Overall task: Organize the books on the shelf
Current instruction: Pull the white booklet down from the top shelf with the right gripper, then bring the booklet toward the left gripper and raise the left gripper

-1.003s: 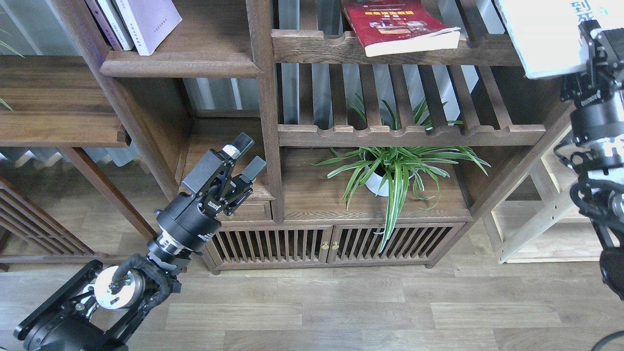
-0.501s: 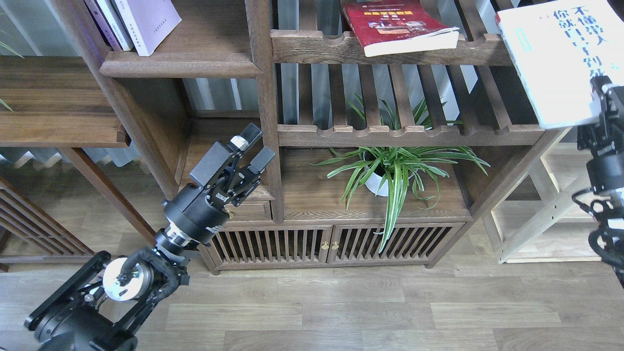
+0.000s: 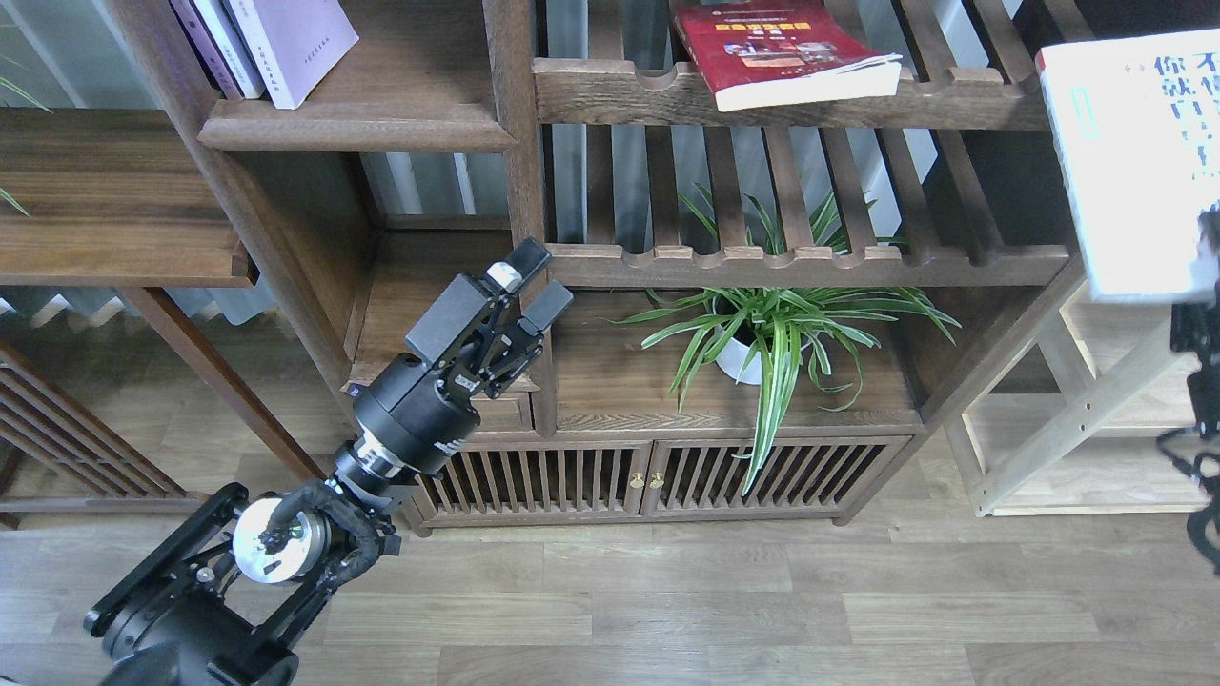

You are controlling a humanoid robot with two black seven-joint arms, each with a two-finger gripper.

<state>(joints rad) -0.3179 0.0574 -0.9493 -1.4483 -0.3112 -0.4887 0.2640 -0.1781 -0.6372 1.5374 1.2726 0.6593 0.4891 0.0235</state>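
A: Head view first, nearest in: what is the left gripper [image 3: 539,282] doing?

B: Fingers spread, nothing between them, raised in front of the bookcase's centre post, below the shelf [image 3: 355,125].

A: And that shelf?

B: A dark-brown board with a rounded front lip, carrying the pale lavender book [image 3: 295,43] leaning among thinner spines. Right of the shelf, the dark red book [image 3: 777,50] lies on a slatted rack [image 3: 791,100].

A: The white one?

B: The white book [image 3: 1139,157] with black characters hangs far right of the shelf, cut by the frame edge.

A: The right gripper [image 3: 1203,286]?

B: Blurred under it; gripping the book. A potted plant [image 3: 767,333] sits lower down, over plank flooring [image 3: 715,591].
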